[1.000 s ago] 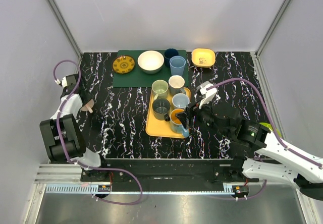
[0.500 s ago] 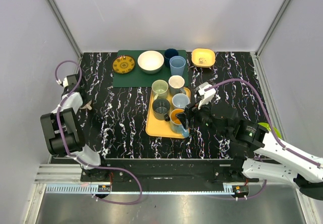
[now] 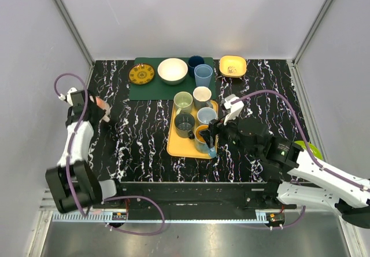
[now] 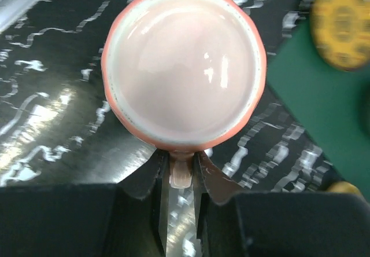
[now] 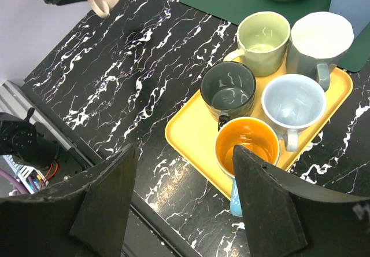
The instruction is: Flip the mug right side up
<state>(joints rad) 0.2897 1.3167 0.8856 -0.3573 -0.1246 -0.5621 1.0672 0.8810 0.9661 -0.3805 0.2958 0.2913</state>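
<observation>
Swinging up the left side of the overhead frame over the last second, the left pincer [image 4: 180, 179] has carried the salmon-pink ceramic mug [image 4: 184, 72] along, clamped narrowly on its handle. The mug's glossy base now faces the wrist camera with the black marbled surface [image 3: 139, 129] behind it. I'd say the turn is still under way and the setting down remains; whether it touches yet I can't tell. The right pincer [image 5: 184, 150] hangs spread wide and empty over the yellow plastic tray [image 3: 175, 145]. Counting: five assorted mugs [image 5: 228, 89] on that tray, two bowls [image 3: 172, 70], two cups [image 3: 203, 73], one patterned plate [image 3: 141, 74].
</observation>
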